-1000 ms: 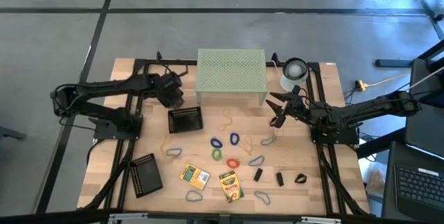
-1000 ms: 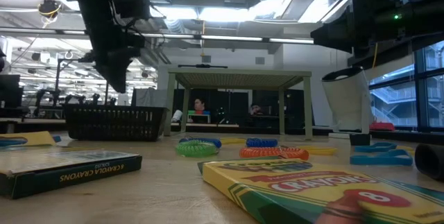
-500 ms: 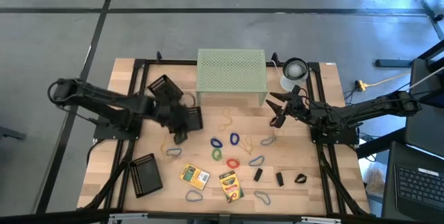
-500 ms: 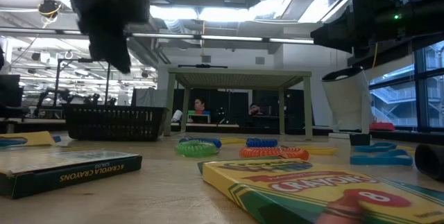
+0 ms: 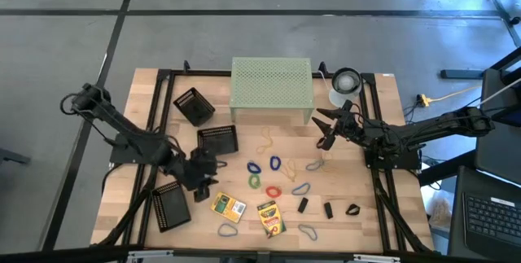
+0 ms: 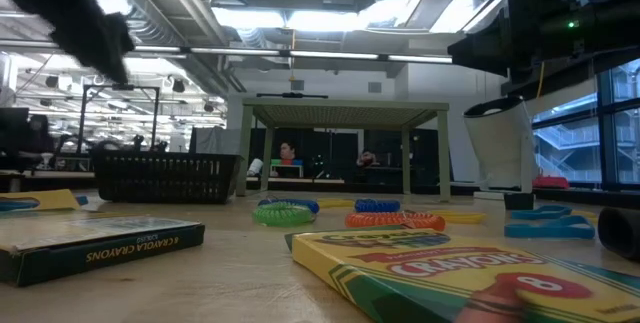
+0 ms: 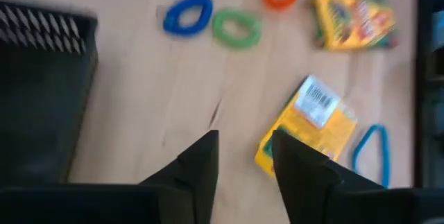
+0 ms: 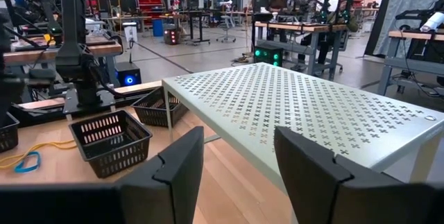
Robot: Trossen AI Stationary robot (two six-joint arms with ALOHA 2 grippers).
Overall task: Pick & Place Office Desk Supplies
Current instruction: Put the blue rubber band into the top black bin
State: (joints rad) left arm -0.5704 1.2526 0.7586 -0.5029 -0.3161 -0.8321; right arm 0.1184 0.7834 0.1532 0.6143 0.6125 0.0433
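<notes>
Just ahead of the empty, parted left hand (image 7: pixel 243 156), a crayon box (image 7: pixel 305 132) lies flat on the worktop (image 7: pixel 159 106): light, stiff card, probably best pinched across its narrow sides.

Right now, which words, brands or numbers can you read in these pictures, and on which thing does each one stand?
"CRAYOLA CRAYONS": on the side of the flat crayon box at the left in the low view.
"8": on the front of the near crayon box, in a red patch; its big brand lettering is blurred but reads "Crayola".
Barcode on the crayon box in the left wrist view: unreadable.
</notes>
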